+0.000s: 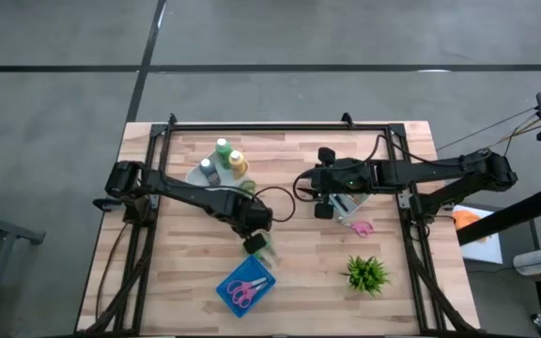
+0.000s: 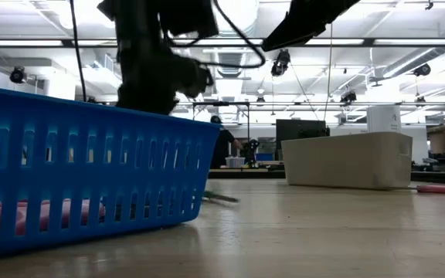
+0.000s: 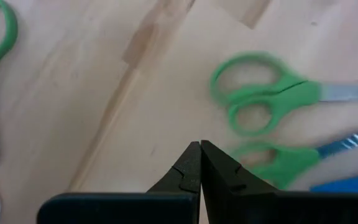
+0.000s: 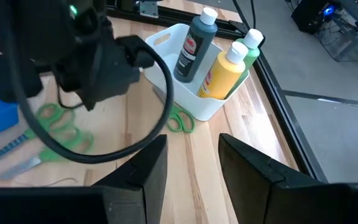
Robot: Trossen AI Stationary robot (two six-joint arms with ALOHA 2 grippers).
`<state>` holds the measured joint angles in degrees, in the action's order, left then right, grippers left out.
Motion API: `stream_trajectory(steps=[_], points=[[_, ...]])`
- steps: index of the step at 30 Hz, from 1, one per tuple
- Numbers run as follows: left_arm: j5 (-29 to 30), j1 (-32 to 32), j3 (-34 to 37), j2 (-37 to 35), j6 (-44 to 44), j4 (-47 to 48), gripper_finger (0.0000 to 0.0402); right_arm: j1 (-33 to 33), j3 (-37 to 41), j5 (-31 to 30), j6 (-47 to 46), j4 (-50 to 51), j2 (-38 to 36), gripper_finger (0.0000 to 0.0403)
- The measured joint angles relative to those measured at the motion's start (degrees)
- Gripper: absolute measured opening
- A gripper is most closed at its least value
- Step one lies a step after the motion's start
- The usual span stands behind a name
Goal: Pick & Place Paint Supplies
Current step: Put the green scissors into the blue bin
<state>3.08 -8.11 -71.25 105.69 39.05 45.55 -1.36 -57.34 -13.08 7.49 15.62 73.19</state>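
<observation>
**Bottles binned, green scissors still on the table**

Your left gripper (image 1: pixel 256 242) hangs low with its jaws pinched together and nothing in them; it sits over the green scissors (image 3: pixel 263 99), just beside a second green-handled pair with blue blades (image 3: pixel 344 143), likely lining up for one of them. Your right gripper (image 4: pixel 191 165) waits mid-table, fingers parted and empty. The three bottles (image 4: pixel 219 53) already stand upright in the white bin (image 4: pixel 213 102), so they cannot roll; the blue basket (image 1: pixel 245 285) holds pink scissors (image 1: pixel 243 292).
</observation>
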Motion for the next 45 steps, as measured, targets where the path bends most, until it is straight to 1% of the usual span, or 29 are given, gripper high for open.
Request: stream_trajectory(steps=[7, 12, 16, 20, 27, 30, 37, 45], points=[[-0.1, 0.0, 3.7, 0.1, 0.0, -4.0, 0.0007, 0.0, 0.0, 0.0, 0.0, 0.0, 0.0, 0.0143], [0.3, 0.6, 2.7, 0.1, 0.6, -4.2, 0.0007, 0.0, 0.0, 0.0, 0.0, 0.0, 0.0, 0.0143], [1.3, 1.5, 0.8, 0.1, 5.6, -4.3, 0.0010, 0.0, 0.0, 0.0, 0.0, 0.0, 0.0, 0.0143], [1.5, 1.7, 0.3, 0.1, 6.4, -6.2, 0.0029, 0.0, 0.0, 0.0, 0.0, 0.0, 0.0, 0.0143], [-0.1, 0.3, 0.3, 0.3, 6.5, -8.5, 0.0093, 0.0, 0.0, 0.0, 0.0, 0.0, 0.0, 0.0143], [-0.1, -0.3, 0.3, 0.3, 6.4, -9.9, 0.0110, 0.0, 0.0, 0.0, 0.0, 0.0, 0.0, 0.0143], [0.0, -1.2, 0.3, 0.9, 5.8, -11.2, 0.0118, 0.0, 0.0, 0.0, 0.0, 0.0, 0.0, 0.0143], [-0.6, -1.1, 0.3, 4.9, 4.4, -12.5, 0.0118, 0.0, 0.0, 0.0, 0.0, 0.0, 0.0, 0.0143]])
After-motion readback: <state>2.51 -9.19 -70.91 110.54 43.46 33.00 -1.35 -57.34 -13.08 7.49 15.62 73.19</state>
